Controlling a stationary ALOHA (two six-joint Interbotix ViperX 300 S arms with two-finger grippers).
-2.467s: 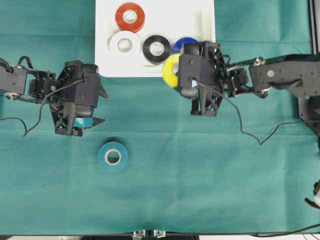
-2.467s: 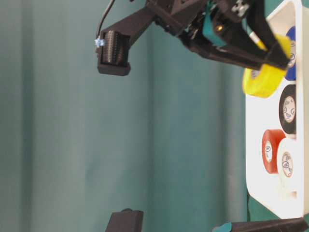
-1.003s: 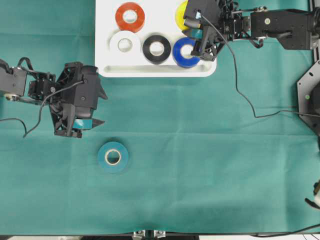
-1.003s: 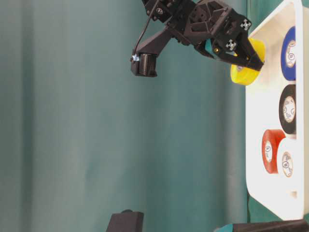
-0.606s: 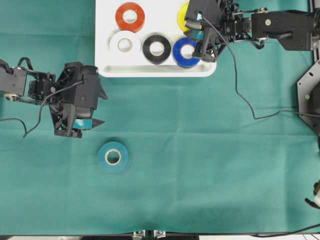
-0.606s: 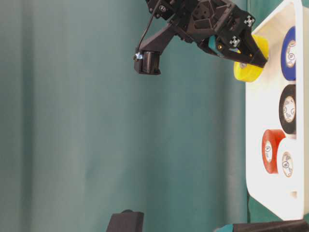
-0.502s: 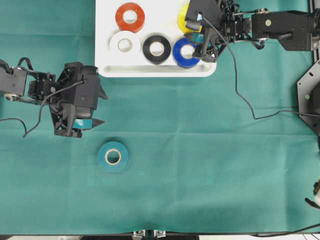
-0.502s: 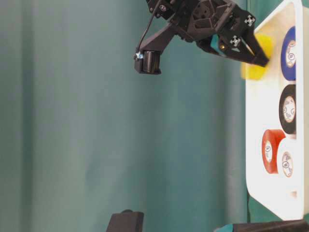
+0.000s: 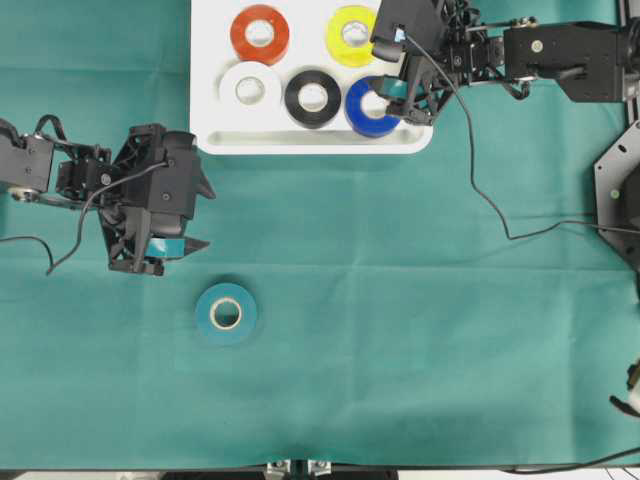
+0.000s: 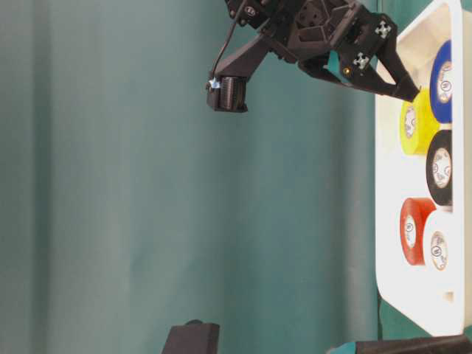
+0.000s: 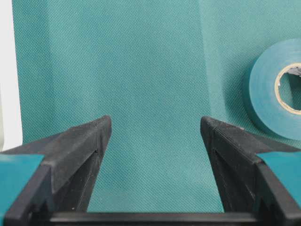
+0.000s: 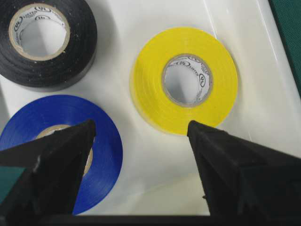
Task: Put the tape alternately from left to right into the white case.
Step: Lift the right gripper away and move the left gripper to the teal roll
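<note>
The right tool (image 12: 141, 136) is hanging wide open and empty over the white case (image 9: 310, 140), the yellow roll (image 9: 352, 34) lying flat inside; lifting carelessly, a finger could be nudging the blue roll (image 9: 370, 105). The left tool (image 11: 153, 141) is gaping empty, risking shoving the teal roll (image 9: 226, 314) across the desk (image 9: 400, 330)

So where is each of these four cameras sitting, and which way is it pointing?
Overhead: above, facing straight down on the green cloth, the glossy white tray and both arms.
Table-level: low, turned sideways, showing the open right hand above the yellow tape roll.
Left wrist: on the left arm, looking past the open left hand at cloth and the teal tape roll.
Right wrist: looking down between its fingers at yellow, blue and black rolls.
All but the left wrist view show the yellow roll.
</note>
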